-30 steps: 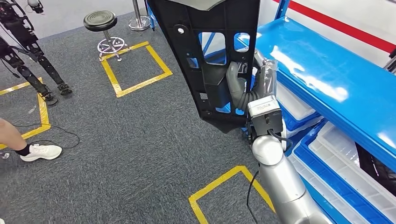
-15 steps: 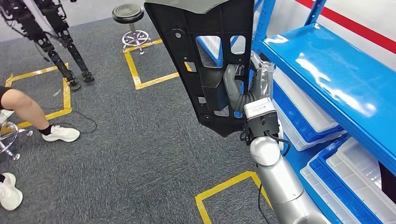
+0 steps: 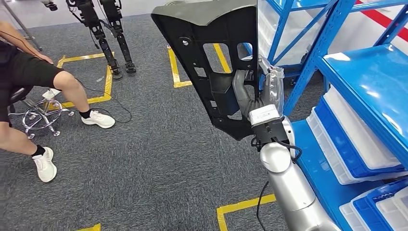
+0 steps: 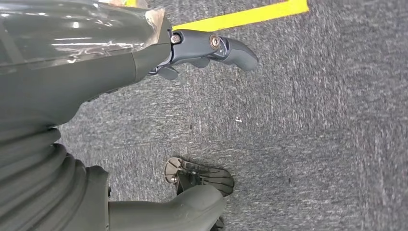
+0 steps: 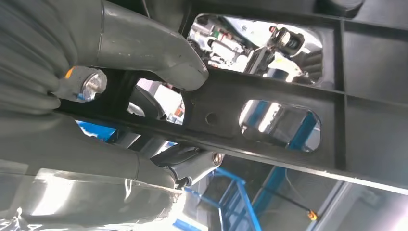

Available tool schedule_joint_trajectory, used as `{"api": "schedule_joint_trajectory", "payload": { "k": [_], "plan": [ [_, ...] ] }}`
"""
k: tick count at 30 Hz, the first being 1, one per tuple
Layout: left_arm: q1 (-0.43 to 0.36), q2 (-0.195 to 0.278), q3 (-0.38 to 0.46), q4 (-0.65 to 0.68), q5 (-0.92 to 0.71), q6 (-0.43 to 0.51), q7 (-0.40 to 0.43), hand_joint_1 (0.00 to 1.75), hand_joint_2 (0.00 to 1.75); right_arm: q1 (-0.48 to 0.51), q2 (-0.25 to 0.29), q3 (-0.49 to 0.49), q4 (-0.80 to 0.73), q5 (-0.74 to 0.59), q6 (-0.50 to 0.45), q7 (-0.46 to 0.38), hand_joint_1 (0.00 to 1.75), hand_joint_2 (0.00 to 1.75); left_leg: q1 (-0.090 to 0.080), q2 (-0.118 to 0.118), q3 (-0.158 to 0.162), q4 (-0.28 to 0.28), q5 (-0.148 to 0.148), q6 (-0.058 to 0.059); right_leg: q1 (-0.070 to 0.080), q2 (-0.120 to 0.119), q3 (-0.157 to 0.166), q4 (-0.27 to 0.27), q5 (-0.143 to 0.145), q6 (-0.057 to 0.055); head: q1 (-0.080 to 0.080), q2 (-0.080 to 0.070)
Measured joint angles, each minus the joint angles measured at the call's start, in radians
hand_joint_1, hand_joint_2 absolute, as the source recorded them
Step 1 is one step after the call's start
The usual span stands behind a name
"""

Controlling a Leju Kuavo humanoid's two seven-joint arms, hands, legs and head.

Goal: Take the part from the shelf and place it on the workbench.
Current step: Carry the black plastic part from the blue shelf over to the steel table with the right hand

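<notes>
The part — a big black ribbed plastic panel with cut-out windows — hangs upright in front of me, off the shelf that stands to its right, held up over the grey carpet. My right robot hand grips it through one of the openings: in the right wrist view the thumb lies over a rib and the darker fingers curl in from the far side. My left robot hand hangs low over the carpet, fingers apart, holding nothing.

I judge this to be the carry. No desk is in sight yet, so I'd finish the turn slowly, keep the panel vertical and its lower edge well above the floor, and swing it wide of the blue shelf posts. One-handed on a thin rib, it could pivot — no jerks.

Against the earlier frames the whole scene has slid right, so it is my camera that has turned left; the panel sits the same in the grip. A seated person is now on the left.
</notes>
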Motion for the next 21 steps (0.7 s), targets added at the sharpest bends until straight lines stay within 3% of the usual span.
{"api": "schedule_joint_trajectory", "payload": {
  "k": [2,4,5,7,9,10,11,13,15,18,20,21],
  "plan": [
    [0.004,0.001,0.000,0.000,0.000,0.000,0.000,0.00,1.75,0.001,0.002,0.000,0.000,0.000,0.000,-0.001,1.75,1.75,0.003,-0.013,-0.005,0.001,0.001,-0.011,0.002,-0.014,0.002,0.000,0.004,-0.014,0.000,0.000],
    [0.007,0.001,0.000,0.000,0.000,0.000,0.000,0.00,1.75,0.001,0.005,0.000,0.000,0.001,0.001,-0.001,1.75,1.75,0.004,0.015,-0.016,0.024,-0.015,-0.020,0.000,-0.030,0.006,-0.003,0.006,-0.028,-0.004,0.000],
    [0.007,0.001,0.000,0.000,0.000,0.000,0.000,0.00,1.75,0.002,0.007,0.000,0.000,0.003,0.001,-0.002,1.75,1.75,0.004,0.042,-0.034,0.062,-0.037,-0.025,-0.001,-0.039,0.009,-0.005,0.006,-0.035,-0.007,0.000],
    [0.005,0.001,0.000,0.000,0.000,0.002,0.001,0.00,1.75,0.006,0.009,0.000,0.000,0.007,0.002,-0.003,1.75,1.75,0.006,0.096,-0.097,0.190,-0.102,-0.033,0.004,-0.061,0.011,-0.006,0.002,-0.047,-0.013,0.000],
    [0.006,0.001,0.000,0.000,0.006,0.004,0.003,0.00,1.75,0.015,0.012,0.000,0.001,0.013,0.005,-0.006,1.75,1.75,0.010,0.110,-0.150,0.288,-0.133,-0.037,0.010,-0.084,0.012,-0.005,-0.001,-0.052,-0.013,0.000],
    [0.008,0.001,0.001,0.000,0.012,0.005,0.005,0.00,1.75,0.019,0.017,0.002,0.003,0.015,0.008,-0.008,1.75,1.75,0.011,0.113,-0.150,0.286,-0.122,-0.038,0.012,-0.095,0.012,-0.005,-0.002,-0.053,-0.014,0.000],
    [0.010,0.002,0.002,0.000,0.019,0.008,0.008,0.00,1.75,0.020,0.023,0.004,0.005,0.018,0.011,-0.010,1.75,1.75,0.011,0.118,-0.128,0.242,-0.095,-0.036,0.013,-0.105,0.013,-0.005,-0.003,-0.053,-0.014,0.000],
    [0.011,0.003,0.009,0.000,0.032,0.016,0.016,0.00,1.75,0.018,0.042,0.013,0.011,0.021,0.015,-0.012,1.75,1.75,0.007,0.149,-0.050,0.100,-0.035,-0.028,0.018,-0.122,0.016,-0.005,-0.006,-0.051,-0.013,0.000],
    [0.009,0.003,0.016,0.000,0.041,0.024,0.022,0.00,1.75,0.008,0.063,0.025,0.020,0.025,0.021,-0.013,1.75,1.75,-0.002,0.172,-0.007,0.018,-0.012,-0.017,0.023,-0.135,0.018,-0.006,-0.010,-0.045,-0.012,0.000],
    [0.012,0.004,0.024,0.000,0.050,0.036,0.028,0.00,1.75,-0.011,0.095,0.043,0.039,0.027,0.031,-0.011,1.75,1.75,-0.007,0.148,-0.001,-0.001,-0.008,0.001,0.025,-0.155,0.023,-0.009,-0.015,-0.029,-0.012,0.000],
    [0.014,0.004,0.031,0.000,0.052,0.040,0.028,0.00,1.75,-0.025,0.111,0.051,0.050,0.026,0.033,-0.010,1.75,1.75,-0.004,0.127,0.013,-0.021,0.003,0.014,0.024,-0.128,0.010,0.031,-0.040,-0.027,-0.011,0.000],
    [0.014,0.004,0.034,0.000,0.051,0.041,0.027,0.00,1.75,-0.031,0.115,0.053,0.056,0.024,0.033,-0.009,1.75,1.75,-0.001,0.116,0.019,-0.028,0.007,0.018,0.022,-0.102,-0.013,0.083,-0.063,-0.029,-0.009,0.000]
  ]
}}
